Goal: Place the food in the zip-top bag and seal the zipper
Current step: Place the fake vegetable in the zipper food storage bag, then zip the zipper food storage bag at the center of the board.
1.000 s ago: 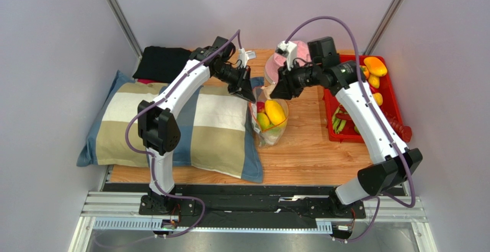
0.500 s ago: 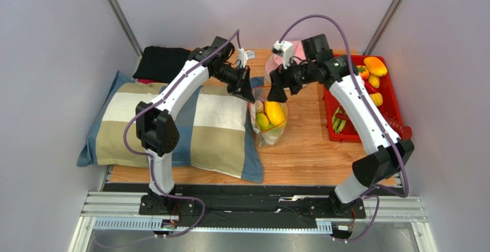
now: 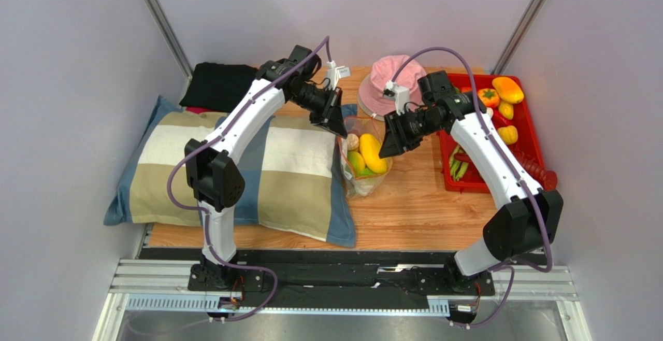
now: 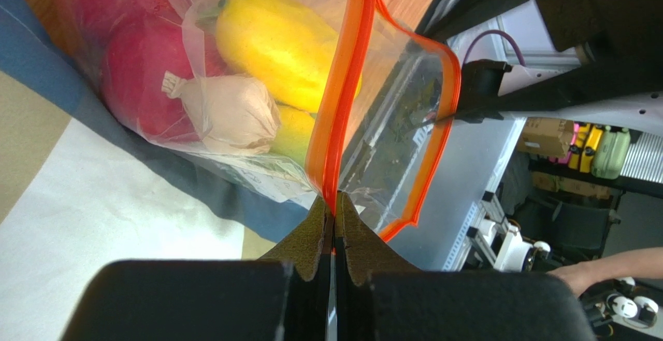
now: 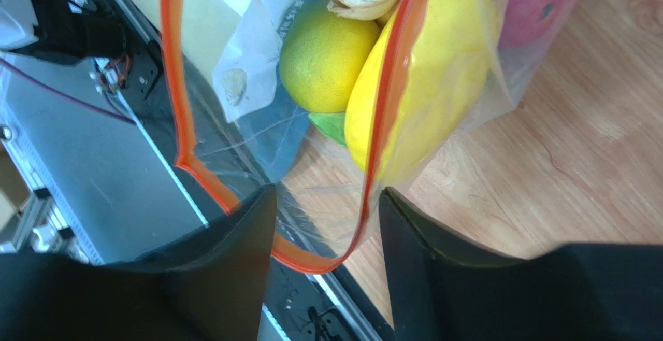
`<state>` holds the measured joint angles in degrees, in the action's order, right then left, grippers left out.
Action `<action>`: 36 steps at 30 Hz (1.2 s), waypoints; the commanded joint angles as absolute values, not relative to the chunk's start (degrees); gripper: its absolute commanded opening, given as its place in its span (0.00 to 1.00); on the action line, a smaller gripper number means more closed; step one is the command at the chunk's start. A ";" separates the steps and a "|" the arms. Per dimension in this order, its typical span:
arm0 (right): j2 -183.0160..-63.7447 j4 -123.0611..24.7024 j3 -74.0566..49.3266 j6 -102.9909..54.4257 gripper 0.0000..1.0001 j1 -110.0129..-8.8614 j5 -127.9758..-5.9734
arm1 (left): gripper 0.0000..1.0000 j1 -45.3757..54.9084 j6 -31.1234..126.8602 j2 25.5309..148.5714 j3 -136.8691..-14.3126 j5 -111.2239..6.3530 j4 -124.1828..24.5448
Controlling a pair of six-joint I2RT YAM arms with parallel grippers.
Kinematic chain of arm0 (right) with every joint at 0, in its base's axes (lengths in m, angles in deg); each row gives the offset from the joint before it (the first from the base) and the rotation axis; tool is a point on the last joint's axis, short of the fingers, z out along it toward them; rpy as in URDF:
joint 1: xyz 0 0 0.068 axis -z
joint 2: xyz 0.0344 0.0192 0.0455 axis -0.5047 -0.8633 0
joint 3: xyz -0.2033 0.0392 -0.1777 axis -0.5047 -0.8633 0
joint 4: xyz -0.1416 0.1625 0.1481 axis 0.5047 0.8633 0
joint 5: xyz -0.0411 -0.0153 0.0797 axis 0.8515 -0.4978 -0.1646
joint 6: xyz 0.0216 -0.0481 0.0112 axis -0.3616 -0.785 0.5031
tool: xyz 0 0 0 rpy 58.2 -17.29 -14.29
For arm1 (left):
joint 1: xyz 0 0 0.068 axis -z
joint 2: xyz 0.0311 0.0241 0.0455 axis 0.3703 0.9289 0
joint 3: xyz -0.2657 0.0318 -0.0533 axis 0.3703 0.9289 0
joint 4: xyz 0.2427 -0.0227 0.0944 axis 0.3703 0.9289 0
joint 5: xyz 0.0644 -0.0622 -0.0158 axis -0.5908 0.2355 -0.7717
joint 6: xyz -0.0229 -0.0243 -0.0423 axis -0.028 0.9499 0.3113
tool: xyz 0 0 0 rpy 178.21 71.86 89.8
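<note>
The left jaws are pinching together on the zipper (image 4: 339, 100), at the end of the orange strip that is running away from between their tips. The right jaws are standing apart. The curved orange corner of the open mouth is hanging between them, and I cannot tell whether it is touching either finger.

The zip-top bag (image 3: 364, 171) is lying on the wooden surface (image 3: 420, 209) just beside the pillow (image 3: 288, 162), between the two arms. It is holding the food (image 3: 371, 154): a long yellow piece (image 4: 276, 38), a red one (image 4: 144, 77), a pale garlic-like one (image 4: 229, 108) and a round yellow-green one (image 5: 327, 49).

Only the overhead view is showing me the red tray (image 3: 531, 127), carrying more toys, and the pink hat (image 3: 387, 77). From up there the clear plastic is proving hard to make out, but the bag's mouth is showing between both arms. The right wrist view is cutting off the far end of the bag.
</note>
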<state>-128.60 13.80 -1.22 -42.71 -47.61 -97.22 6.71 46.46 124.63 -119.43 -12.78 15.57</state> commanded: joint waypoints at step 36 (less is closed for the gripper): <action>-126.15 -26.22 -17.95 13.20 0.00 -48.41 -92.30 | 0.57 17.02 49.47 126.34 -121.72 -25.88 12.32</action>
<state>-125.50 -23.78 -20.87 11.27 -47.57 -94.16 15.52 47.16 127.67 -120.78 -18.81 15.09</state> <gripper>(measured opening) 0.010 0.572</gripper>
